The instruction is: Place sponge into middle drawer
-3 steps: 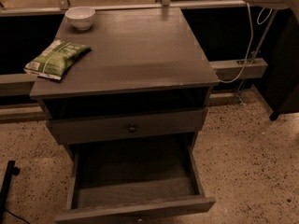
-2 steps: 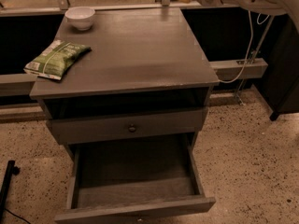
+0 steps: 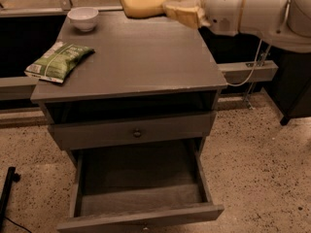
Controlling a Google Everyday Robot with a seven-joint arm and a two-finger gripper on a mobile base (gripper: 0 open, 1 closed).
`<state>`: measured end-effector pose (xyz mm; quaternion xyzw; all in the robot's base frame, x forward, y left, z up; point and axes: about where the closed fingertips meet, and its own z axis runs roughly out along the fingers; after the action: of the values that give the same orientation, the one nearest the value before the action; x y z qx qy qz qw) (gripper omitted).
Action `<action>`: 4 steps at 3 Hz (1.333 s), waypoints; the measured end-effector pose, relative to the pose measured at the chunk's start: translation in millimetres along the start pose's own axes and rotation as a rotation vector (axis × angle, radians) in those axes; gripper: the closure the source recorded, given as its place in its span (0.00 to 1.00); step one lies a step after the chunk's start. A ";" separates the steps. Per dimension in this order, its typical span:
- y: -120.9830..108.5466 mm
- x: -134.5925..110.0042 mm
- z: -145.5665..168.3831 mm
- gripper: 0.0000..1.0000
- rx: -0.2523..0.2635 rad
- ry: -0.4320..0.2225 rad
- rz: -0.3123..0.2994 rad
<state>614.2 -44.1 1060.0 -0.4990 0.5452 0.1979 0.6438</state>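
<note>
Pale two-finger gripper (image 3: 171, 8) clamping right end of pale-yellow rectangular foam sponge (image 3: 142, 1), hovering over rear edge of grey wooden cabinet top (image 3: 141, 57). Sponge's long axis lying level, pointing left. Wide grey wooden middle drawer (image 3: 141, 216) standing open well below.

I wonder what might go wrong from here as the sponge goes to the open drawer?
1. The hand, above the back of the cabinet top, grips the sponge by one end only; it may slip out and land there.
2. The middle drawer sits low, below the closed knobbed drawer; the arm might clip the cabinet top's front edge going down.
</note>
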 end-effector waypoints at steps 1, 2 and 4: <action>92.4 -29.2 -21.6 1.00 -0.064 -0.013 0.012; 89.7 -11.1 -25.7 1.00 -0.050 0.009 0.037; 133.2 93.7 -11.7 1.00 -0.054 0.092 0.139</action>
<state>532.6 -24.8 919.9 -0.4856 0.6022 0.2336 0.5890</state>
